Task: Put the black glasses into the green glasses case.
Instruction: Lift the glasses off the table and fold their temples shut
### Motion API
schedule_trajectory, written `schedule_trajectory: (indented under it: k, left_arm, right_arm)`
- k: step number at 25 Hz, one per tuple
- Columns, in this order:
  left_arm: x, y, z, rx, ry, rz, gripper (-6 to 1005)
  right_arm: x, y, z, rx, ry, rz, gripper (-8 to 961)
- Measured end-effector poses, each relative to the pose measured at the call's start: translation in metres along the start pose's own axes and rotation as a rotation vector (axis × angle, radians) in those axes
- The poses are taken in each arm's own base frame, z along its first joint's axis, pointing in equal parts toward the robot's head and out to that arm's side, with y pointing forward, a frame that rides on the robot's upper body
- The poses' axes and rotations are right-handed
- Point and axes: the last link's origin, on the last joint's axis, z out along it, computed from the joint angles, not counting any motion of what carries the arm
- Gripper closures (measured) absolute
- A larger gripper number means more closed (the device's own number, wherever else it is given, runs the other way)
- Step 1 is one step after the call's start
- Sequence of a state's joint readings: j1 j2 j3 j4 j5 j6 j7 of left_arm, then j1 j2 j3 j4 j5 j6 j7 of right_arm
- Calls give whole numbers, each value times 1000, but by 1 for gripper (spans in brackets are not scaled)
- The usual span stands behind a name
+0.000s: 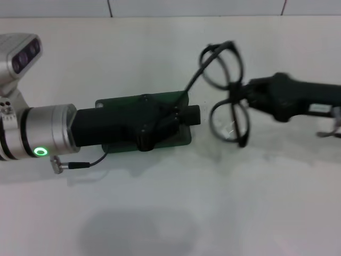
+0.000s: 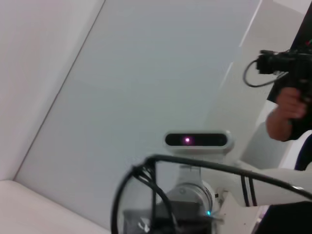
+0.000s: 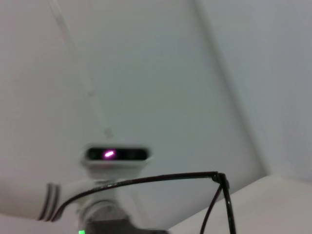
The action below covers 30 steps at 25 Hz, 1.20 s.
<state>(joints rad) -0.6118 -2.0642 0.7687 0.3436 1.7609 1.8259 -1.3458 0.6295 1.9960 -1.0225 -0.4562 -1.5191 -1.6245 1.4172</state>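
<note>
The black glasses (image 1: 222, 68) hang above the white table, right of centre in the head view, lenses stacked far and near, with one temple arm reaching toward the case. My right gripper (image 1: 241, 97) comes in from the right and is shut on their bridge. The green glasses case (image 1: 120, 103) lies flat at the centre, largely covered by my left arm. My left gripper (image 1: 193, 113) sits over the case's right end. A temple arm of the glasses (image 2: 204, 165) shows in the left wrist view. The right wrist view shows another temple of the glasses (image 3: 161, 179).
The white table (image 1: 170, 202) spreads out in front of the case, and a tiled wall runs along its far edge. A thin cable (image 1: 85, 163) hangs from my left wrist. A person (image 2: 287, 109) holding a camera stands behind in the left wrist view.
</note>
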Motion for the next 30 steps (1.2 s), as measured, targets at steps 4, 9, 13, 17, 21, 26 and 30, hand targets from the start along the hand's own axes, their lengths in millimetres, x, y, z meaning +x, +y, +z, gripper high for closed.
schedule_trajectory:
  k: [4, 9, 13, 17, 21, 26, 30]
  left_arm:
    - [0, 0, -4, -1, -18, -33, 987]
    - [-12, 3, -17, 25, -44, -71, 987]
    - [-20, 7, -15, 5, -97, -91, 986]
    - [-20, 7, -12, -7, -106, -90, 985]
    - [-18, 6, -9, -13, -109, -83, 984]
    - [-18, 5, -8, -13, -110, -82, 984]
    - [-16, 4, -7, -15, -112, -78, 983]
  right_arm:
    - [-6, -6, -41, 115, -3, -113, 890]
    - [-24, -7, -63, 205, 40, -361, 890]
    - [-32, -11, -61, 251, 80, -532, 890]
    - [-30, -14, -40, 213, 136, -624, 890]
    - [-21, -11, -17, 147, 178, -770, 890]
    - [-19, -6, 4, 85, 178, -823, 890]
    - [-21, -2, 12, 49, 170, -830, 890]
